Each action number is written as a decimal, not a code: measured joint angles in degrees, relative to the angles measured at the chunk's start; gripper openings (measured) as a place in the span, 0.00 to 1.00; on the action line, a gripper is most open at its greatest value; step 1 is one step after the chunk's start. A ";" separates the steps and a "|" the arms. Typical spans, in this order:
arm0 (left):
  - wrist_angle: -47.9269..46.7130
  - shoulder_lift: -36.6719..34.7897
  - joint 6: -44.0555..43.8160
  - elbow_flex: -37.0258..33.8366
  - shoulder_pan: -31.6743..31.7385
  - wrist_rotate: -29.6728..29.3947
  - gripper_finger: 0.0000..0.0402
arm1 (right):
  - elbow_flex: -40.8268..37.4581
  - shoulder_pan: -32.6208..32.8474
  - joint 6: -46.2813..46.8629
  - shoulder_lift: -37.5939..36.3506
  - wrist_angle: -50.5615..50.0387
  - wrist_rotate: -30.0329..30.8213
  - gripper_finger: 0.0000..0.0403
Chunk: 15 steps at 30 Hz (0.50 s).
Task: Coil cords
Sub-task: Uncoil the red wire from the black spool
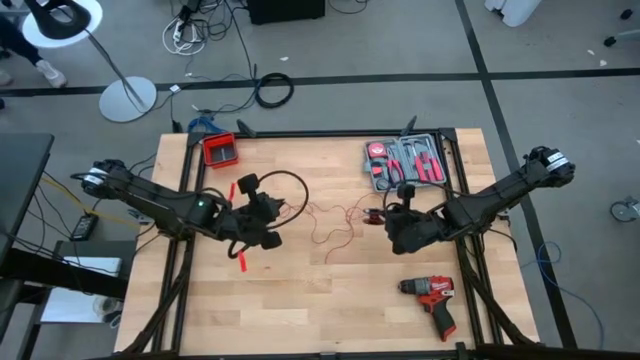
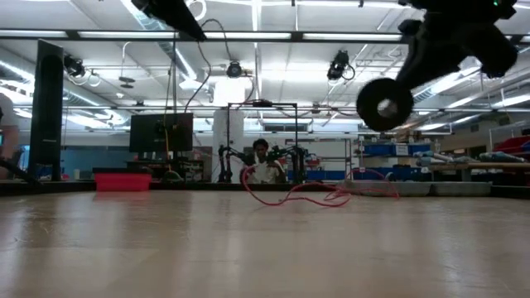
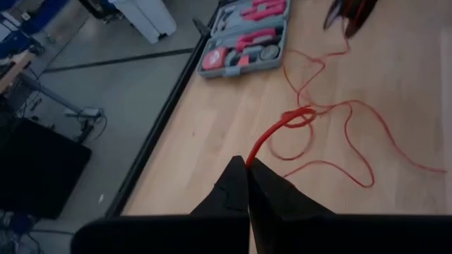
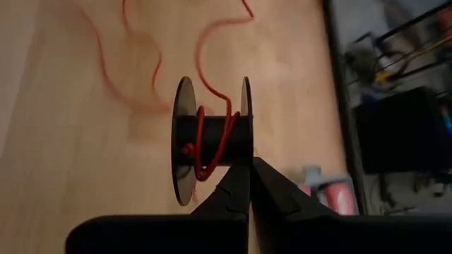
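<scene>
Midway, both arms over the table (image 1: 330, 300) with red cord strung between them
Largest first: the loose cords (image 1: 335, 225) lie mid-frame, running left to right. The left tool (image 3: 247, 164) is pinched shut on the red end; the right tool (image 4: 249, 164) is closed on a small black spool (image 4: 212, 137) carrying a few red turns, so the slack lies between them, nearer the right arm

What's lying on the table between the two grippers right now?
Loose red wire snakes over bare wood between the left gripper and the right gripper, seen in the high view; nothing else.
</scene>
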 joint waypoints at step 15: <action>4.31 0.00 0.53 1.99 -1.93 14.08 0.00 | 0.00 -9.18 2.85 0.02 -14.13 16.28 0.00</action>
